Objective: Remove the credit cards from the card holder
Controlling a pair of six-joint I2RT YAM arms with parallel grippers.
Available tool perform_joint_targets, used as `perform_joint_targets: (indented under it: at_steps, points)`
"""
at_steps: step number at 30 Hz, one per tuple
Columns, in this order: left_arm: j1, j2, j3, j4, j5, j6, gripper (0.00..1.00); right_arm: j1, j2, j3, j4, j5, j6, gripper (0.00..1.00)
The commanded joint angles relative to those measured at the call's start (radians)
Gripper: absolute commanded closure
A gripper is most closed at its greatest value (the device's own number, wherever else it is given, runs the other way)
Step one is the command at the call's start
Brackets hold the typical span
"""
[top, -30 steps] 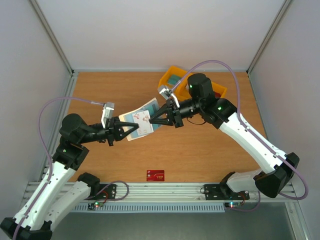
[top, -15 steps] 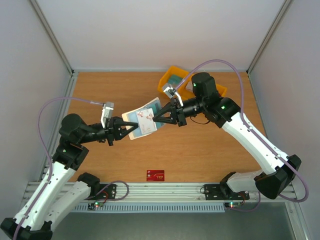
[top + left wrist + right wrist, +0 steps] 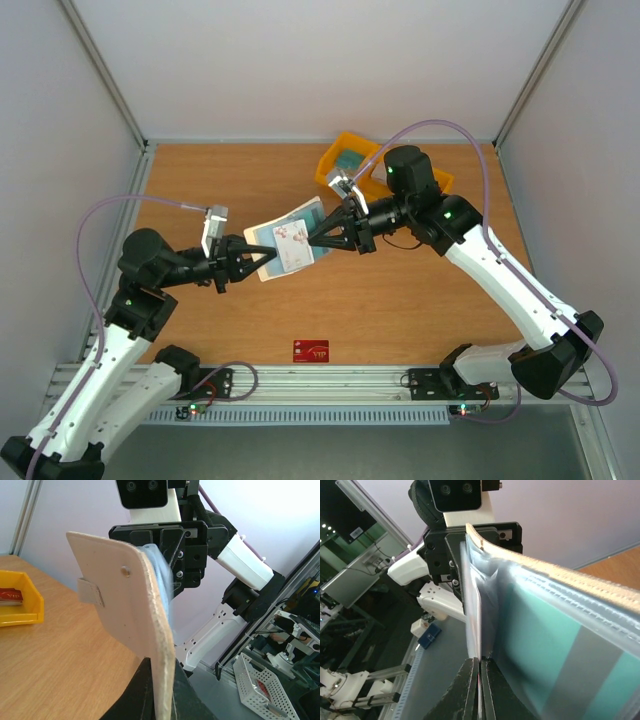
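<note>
The card holder (image 3: 280, 232), cream outside and pale grey-blue inside, is held in the air between the arms. My left gripper (image 3: 262, 262) is shut on its left edge. The left wrist view shows its cream back (image 3: 120, 590) and snap tab (image 3: 91, 591) above my left gripper (image 3: 162, 700). My right gripper (image 3: 312, 240) is shut on the edge of a pale credit card with reddish print (image 3: 292, 236). The right wrist view shows that card edge-on (image 3: 475, 615) in my right gripper (image 3: 480, 667). A teal card (image 3: 545, 630) sits in a clear sleeve. A red credit card (image 3: 311, 350) lies on the table.
A yellow bin tray (image 3: 335, 158) stands at the back of the table behind the right arm, with cards in it. It shows at the left in the left wrist view (image 3: 20, 611), with a red card (image 3: 10, 596) inside. Grey walls close in three sides.
My right gripper has shifted slightly right and back with the pale card. The card holder has tilted a little in the left gripper.
</note>
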Motion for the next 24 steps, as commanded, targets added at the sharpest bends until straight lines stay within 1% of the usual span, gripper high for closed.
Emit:
perform_joint_targets:
  at_steps: [1,3,7,8,12,14,21,24]
  points:
    - [0.005,-0.021,-0.006,0.096,0.009,0.010,1.00,-0.014,-0.006,-0.003,0.012,-0.029,0.029,0.94]
    - [0.005,-0.019,-0.006,0.099,0.008,0.009,1.00,-0.012,-0.006,-0.012,0.054,-0.042,0.063,0.94]
    - [0.005,-0.015,-0.005,0.102,0.008,0.006,1.00,-0.005,-0.012,-0.016,0.070,-0.038,0.070,0.93]
    - [0.005,-0.014,-0.005,0.103,0.008,0.006,1.00,-0.003,-0.012,-0.019,0.074,-0.039,0.075,0.91]
    - [0.005,-0.014,-0.011,0.113,0.010,0.002,1.00,0.004,0.005,-0.025,0.061,-0.016,0.068,0.76]
    - [0.004,-0.013,-0.011,0.117,0.016,0.001,1.00,0.004,0.010,-0.030,0.061,-0.013,0.060,0.74]
    - [0.005,-0.015,-0.014,0.119,0.014,0.004,1.00,0.022,0.031,-0.010,0.076,-0.027,0.075,0.76]
    - [0.005,-0.015,-0.016,0.104,-0.003,0.000,1.00,0.042,0.035,-0.003,0.064,-0.032,0.063,0.79]
